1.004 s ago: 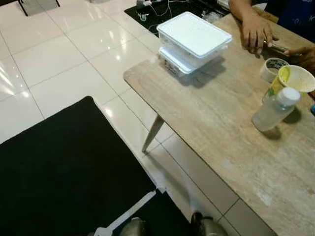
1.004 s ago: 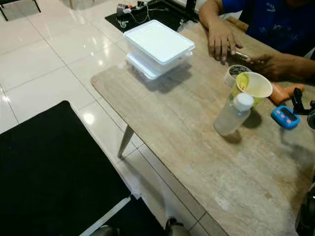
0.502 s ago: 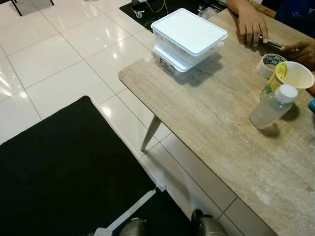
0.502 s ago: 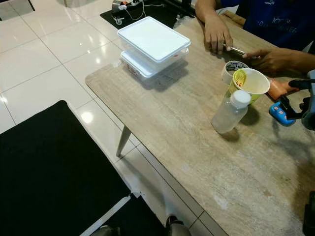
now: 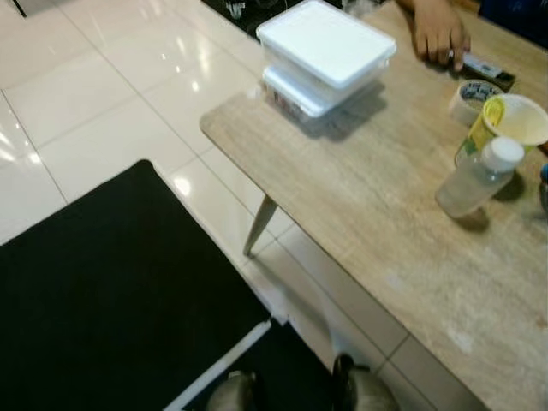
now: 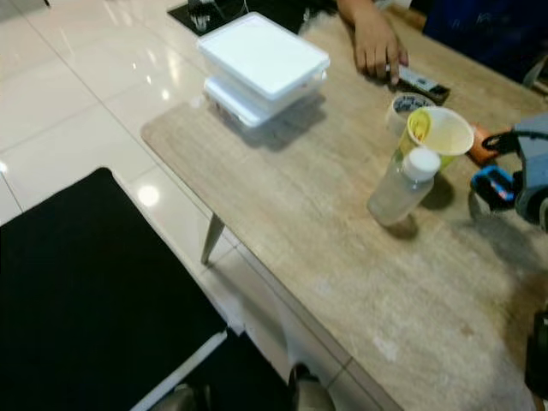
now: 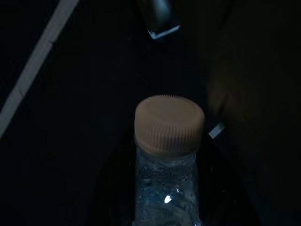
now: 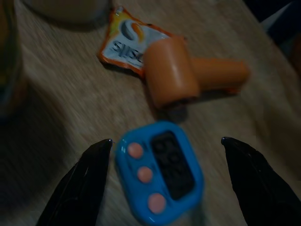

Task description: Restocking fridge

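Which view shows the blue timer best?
The right wrist view: the timer lies between the right gripper's open fingers, its three pink buttons and dark screen visible. The right eye view shows only a small blue patch beside the arm; the left eye view, a sliver at the edge.

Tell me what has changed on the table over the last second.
The right gripper has come in over the blue timer, fingers open either side of it. One of the person's hands has let go of a dark object, the other still touching its end. The boxes, bottle and cup stayed put.
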`<state>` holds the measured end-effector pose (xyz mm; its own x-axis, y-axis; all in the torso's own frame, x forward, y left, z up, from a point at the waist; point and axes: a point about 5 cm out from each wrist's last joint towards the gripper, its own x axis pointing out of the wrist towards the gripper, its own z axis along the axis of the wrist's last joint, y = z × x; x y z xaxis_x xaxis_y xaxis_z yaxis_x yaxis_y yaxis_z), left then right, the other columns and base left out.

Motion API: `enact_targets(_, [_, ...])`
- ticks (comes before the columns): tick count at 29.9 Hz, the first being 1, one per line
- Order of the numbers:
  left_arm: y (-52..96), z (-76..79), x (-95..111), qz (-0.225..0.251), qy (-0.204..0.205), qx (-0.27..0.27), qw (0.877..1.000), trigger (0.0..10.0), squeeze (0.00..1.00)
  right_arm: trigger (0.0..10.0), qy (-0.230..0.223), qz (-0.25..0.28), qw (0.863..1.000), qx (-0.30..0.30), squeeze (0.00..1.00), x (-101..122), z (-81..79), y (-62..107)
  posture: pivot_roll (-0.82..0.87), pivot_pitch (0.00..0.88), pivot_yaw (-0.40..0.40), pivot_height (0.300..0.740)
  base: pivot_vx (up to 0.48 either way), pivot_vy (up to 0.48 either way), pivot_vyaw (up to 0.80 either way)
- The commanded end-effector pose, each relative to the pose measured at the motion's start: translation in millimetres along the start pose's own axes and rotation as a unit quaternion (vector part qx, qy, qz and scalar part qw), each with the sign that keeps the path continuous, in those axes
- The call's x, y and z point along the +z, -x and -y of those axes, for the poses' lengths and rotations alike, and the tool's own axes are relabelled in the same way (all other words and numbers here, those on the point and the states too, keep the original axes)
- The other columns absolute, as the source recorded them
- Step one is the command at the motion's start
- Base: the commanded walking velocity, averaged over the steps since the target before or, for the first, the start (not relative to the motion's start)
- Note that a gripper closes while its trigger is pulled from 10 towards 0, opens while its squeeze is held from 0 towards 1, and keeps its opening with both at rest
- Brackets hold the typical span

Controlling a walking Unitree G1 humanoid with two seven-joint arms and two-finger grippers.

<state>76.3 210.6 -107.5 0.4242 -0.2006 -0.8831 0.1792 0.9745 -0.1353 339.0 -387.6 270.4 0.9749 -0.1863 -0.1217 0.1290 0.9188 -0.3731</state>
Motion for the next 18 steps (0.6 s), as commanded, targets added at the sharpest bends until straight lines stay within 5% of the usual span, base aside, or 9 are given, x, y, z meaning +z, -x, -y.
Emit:
enact_targets(1, [7.6, 0.5, -22.2, -0.03, 0.009, -0.005, 1.0, 10.0, 0.0, 10.0, -0.041, -0.002, 0.999, 0.01, 0.0, -0.3, 2.7, 1.5, -0.03, 0.425, 0.024, 0.74, 0.0, 0.0, 0.0])
enact_targets(7, [9.8, -4.0, -21.2, -0.026, -0.001, -0.007, 1.0, 10.0, 0.0, 10.0, -0.096, 0.01, 0.995, 0.001, 0.0, 8.3, 9.1, 2.9, -0.03, 0.44, 0.032, 0.74, 0.0, 0.0, 0.0])
enact_targets(18, [10.3, -4.3, -18.4, -0.016, -0.012, -0.018, 1.0, 10.0, 0.0, 10.0, -0.13, -0.024, 0.991, -0.039, 0.0, -5.6, 13.7, 5.1, -0.03, 0.448, 0.044, 0.74, 0.0, 0.0, 0.0])
